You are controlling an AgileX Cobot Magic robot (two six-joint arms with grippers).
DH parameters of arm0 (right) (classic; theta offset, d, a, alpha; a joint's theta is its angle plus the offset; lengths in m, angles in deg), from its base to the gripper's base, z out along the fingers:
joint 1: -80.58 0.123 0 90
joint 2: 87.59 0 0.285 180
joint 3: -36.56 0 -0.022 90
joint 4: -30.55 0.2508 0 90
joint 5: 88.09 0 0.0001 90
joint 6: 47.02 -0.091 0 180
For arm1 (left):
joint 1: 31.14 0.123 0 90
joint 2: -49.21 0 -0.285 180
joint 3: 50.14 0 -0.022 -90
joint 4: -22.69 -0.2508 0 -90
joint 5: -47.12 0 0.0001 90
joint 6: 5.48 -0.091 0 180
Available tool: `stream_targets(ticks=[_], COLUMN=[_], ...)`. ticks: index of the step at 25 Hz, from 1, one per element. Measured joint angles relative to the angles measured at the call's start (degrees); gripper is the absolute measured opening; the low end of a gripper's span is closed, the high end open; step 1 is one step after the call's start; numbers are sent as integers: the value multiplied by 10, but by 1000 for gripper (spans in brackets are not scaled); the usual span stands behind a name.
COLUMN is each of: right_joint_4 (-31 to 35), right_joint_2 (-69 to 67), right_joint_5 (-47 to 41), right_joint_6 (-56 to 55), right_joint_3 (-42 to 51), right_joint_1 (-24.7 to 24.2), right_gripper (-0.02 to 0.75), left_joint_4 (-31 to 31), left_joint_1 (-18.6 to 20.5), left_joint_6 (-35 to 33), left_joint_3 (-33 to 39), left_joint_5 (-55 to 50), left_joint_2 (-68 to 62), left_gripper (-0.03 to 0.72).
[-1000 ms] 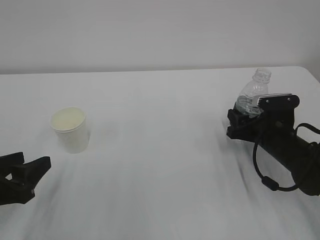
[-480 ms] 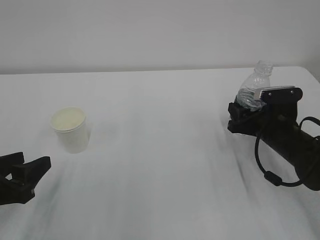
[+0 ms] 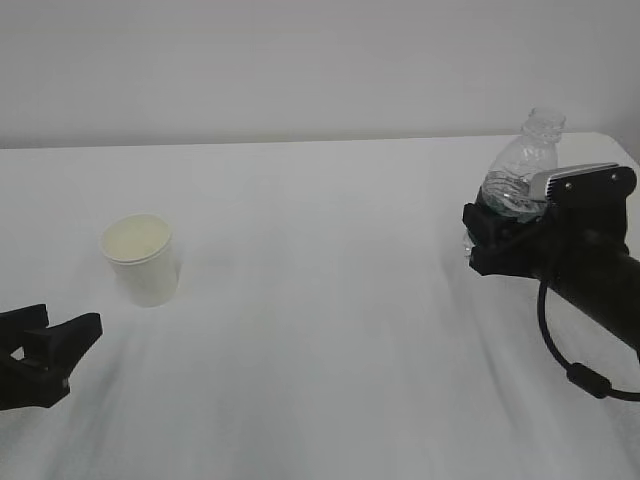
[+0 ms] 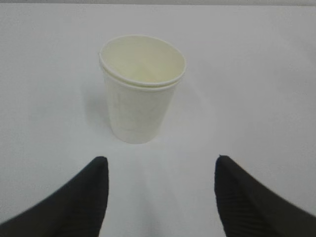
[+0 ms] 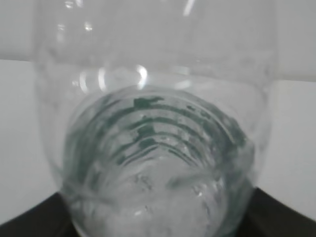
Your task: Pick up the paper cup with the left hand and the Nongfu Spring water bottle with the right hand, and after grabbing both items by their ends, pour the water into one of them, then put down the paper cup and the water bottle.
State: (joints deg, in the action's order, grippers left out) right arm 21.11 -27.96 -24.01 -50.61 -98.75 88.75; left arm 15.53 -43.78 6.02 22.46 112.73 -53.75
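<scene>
**Bottle gripped, cup waiting**

The Nongfu Spring water bottle [image 3: 522,172] sits pinched at its lower end by the right hand [image 3: 500,235], tilted slightly and uncapped, a grip that leaves the neck free for pouring. The paper cup [image 3: 141,259] stands upright on the table [image 3: 320,300], well apart. The left hand [image 4: 158,197] faces it, jaws spread wide, lined up to straddle the cup.
</scene>
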Motion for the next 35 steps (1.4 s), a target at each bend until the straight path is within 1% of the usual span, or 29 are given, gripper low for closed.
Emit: stream_targets(ticks=[2,4,9,12,21,25,30,35], right_joint_4=[0,0,-3,-3,-22,-27,-27,-27], right_joint_2=[27,59,137,176,244,247,247,247], right_joint_5=[0,0,0,0,-2,-4,-5,-5], right_joint_6=[0,0,6,12,14,14,14,14], right_joint_3=[24,48,105,128,179,179,179,179], right_joint_1=[0,0,0,0,0,0,0,0], right_gripper=[432,432,431,430,430,430,429,429], left_joint_4=[0,0,1,6,11,11,10,1], left_joint_1=[0,0,0,0,0,0,0,0], left_joint_6=[0,-6,-22,-23,-24,-24,-24,-24], left_joint_3=[0,0,0,-5,-62,-87,-136,-175], left_joint_5=[0,0,0,0,0,0,0,0], left_joint_2=[0,0,0,-1,-56,-88,-133,-176], left_gripper=[484,502,655,684,690,683,655,647])
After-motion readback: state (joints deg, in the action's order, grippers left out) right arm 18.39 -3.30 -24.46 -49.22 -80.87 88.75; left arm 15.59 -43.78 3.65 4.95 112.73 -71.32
